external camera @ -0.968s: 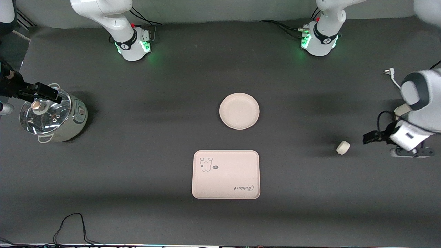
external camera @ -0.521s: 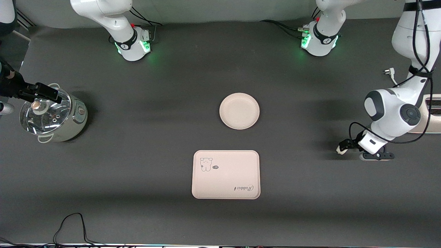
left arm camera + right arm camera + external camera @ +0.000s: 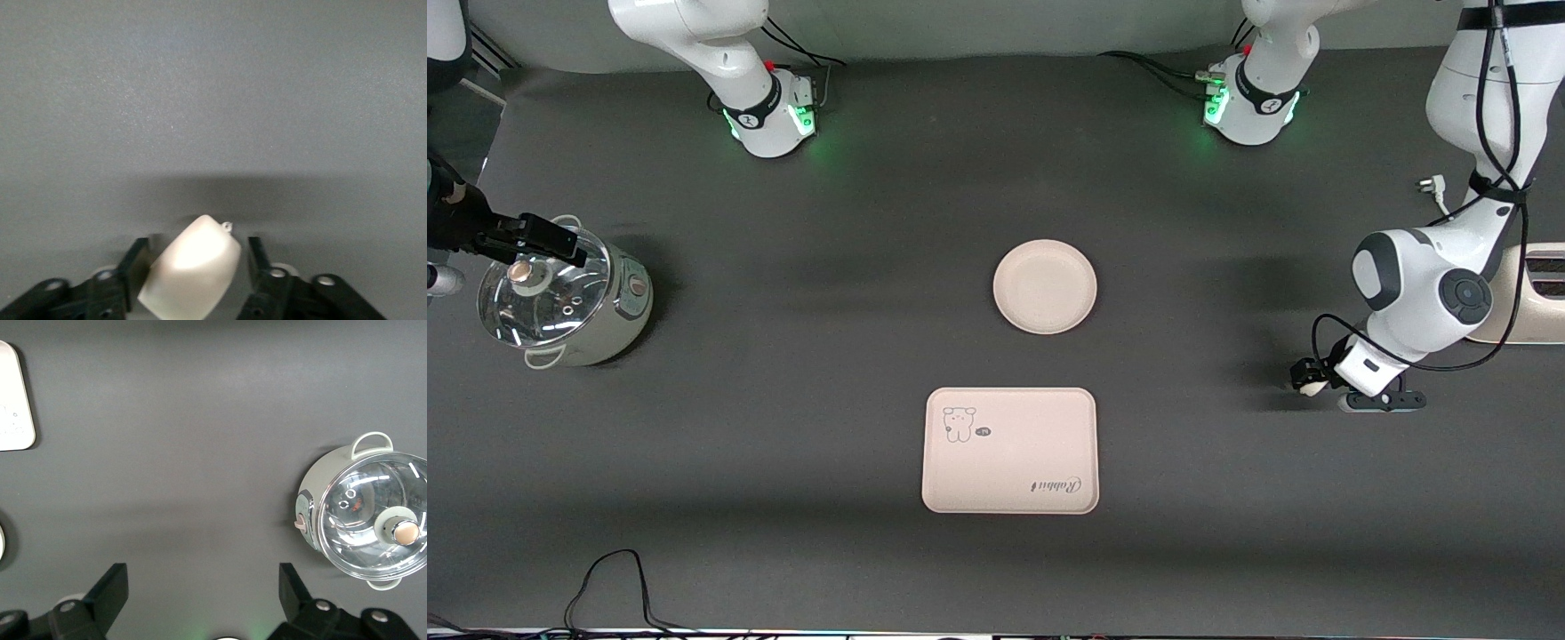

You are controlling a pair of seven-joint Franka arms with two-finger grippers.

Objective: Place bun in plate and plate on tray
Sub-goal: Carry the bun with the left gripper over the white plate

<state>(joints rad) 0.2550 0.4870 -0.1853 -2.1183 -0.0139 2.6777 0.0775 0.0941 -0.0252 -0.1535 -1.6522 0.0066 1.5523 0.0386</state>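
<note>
The bun (image 3: 1309, 388) (image 3: 190, 270) lies on the dark table near the left arm's end, between the fingers of my left gripper (image 3: 1305, 380) (image 3: 195, 244). The jaws stand close around it: one finger (image 3: 135, 263) presses its side and the other sits right at its far edge. The round cream plate (image 3: 1045, 286) stands bare mid-table. The tray (image 3: 1009, 451) with the bear drawing lies nearer to the front camera than the plate. My right gripper (image 3: 569, 247) (image 3: 202, 572) waits open and holds nothing, high up by the pot.
A glass-lidded pot (image 3: 560, 298) (image 3: 363, 513) stands at the right arm's end. A cream appliance (image 3: 1525, 302) and a loose plug (image 3: 1432, 185) lie at the left arm's end. A black cable (image 3: 614, 578) loops along the table's front edge.
My left arm swung in and came down at the bun, and its jaws drew in from wide onto it. The right arm has not moved.
</note>
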